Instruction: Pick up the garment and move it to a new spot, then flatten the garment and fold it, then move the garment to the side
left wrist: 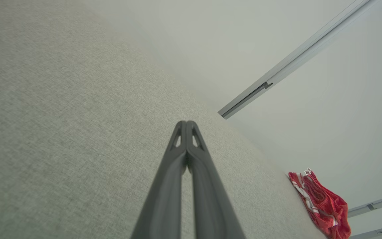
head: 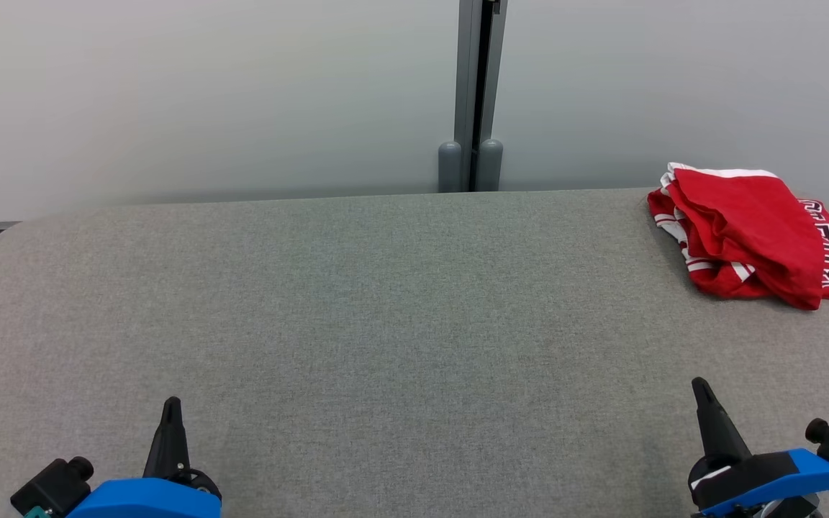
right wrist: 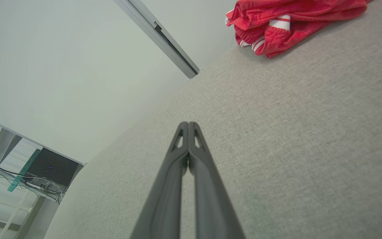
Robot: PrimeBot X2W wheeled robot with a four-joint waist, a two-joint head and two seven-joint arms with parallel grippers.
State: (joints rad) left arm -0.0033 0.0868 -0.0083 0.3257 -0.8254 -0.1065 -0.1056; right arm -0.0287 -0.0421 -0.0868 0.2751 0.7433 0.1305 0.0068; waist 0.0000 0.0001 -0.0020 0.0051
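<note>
The garment (head: 753, 230) is red with white stripes and dark lettering, lying bunched in a loose fold at the far right corner of the grey table (head: 386, 309). It also shows in the left wrist view, garment (left wrist: 323, 205), and in the right wrist view, garment (right wrist: 287, 23). My left gripper (head: 171, 403) rests at the near left, shut and holding nothing; its tips (left wrist: 186, 123) meet. My right gripper (head: 699, 385) sits at the near right, well short of the garment, shut and empty, fingertips (right wrist: 188, 124) together.
A pale wall with a grey vertical post (head: 478, 93) runs behind the table's far edge. The table's corners are rounded. In the right wrist view a dark box with cables (right wrist: 50, 167) stands beyond the table's left end.
</note>
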